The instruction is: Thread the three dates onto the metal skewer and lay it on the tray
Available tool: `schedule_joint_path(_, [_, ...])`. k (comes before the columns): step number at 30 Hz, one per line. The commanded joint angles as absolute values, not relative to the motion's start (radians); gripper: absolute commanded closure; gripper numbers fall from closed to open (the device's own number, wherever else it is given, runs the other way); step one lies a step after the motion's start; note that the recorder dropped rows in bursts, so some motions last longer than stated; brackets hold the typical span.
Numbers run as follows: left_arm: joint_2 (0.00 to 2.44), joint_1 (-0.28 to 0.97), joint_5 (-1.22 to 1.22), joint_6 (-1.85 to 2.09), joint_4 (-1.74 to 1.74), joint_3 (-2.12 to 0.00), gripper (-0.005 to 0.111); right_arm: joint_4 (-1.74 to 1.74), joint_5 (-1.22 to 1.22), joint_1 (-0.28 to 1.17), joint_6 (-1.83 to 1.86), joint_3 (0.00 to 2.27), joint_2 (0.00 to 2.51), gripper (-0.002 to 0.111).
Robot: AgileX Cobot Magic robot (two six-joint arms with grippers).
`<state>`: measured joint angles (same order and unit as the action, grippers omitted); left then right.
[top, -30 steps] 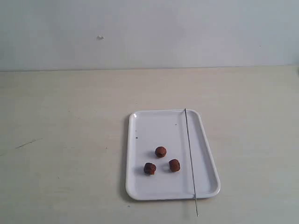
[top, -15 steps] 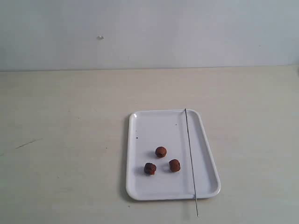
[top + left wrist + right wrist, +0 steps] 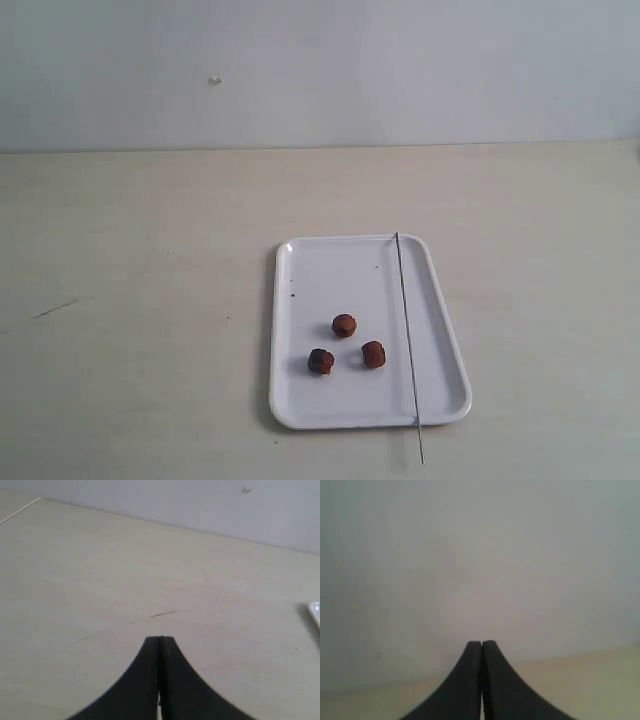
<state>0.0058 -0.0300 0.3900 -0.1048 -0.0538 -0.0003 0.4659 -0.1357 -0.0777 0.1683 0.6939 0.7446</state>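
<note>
Tray point(image 3: 320, 275) on counter point(image 3: 140, 300), three dates point(image 3: 344, 325) loose on it, unthreaded, skewer point(image 3: 407, 335) along its right side, one end overhanging rim, left hand point(image 3: 160, 641) and right hand point(image 3: 481, 644) both closed, empty.

Exterior looks down across table point(image 3: 130, 300) to wall point(image 3: 320, 70); low left wrist shares tray point(image 3: 300, 270) edge; right wrist faces wall.

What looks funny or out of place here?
The skewer lies along the tray's right side, its near end poking out past the rim over the table. The dates sit loose on the tray, none threaded. Nothing looks spilled or broken.
</note>
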Motion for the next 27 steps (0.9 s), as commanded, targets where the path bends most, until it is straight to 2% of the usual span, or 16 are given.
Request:
schedule_joint_path(1, [0.0,-0.034,0.38,-0.112,-0.055,0.0,0.107,0.376,-0.56,-0.081,0.199,0.927,1.063,0.108])
schedule_joint_path(5, [0.0,-0.034,0.38,-0.112,-0.055,0.0,0.107,0.337,-0.861,-0.081,0.178,1.069,1.322,0.108])
schedule_joint_path(10, [0.0,-0.034,0.38,-0.112,-0.055,0.0,0.107,0.291,-0.981,-0.045,0.09,1.081,1.507,0.108])
schedule_joint_path(21, [0.0,-0.034,0.38,-0.112,-0.055,0.0,0.107,0.14,-0.736,0.279,-0.274,1.086,1.606,0.108])
schedule_joint_path(27, [0.0,-0.034,0.38,-0.112,-0.055,0.0,0.107,0.008,-0.723,0.332,-0.443,1.086,1.69,0.108])
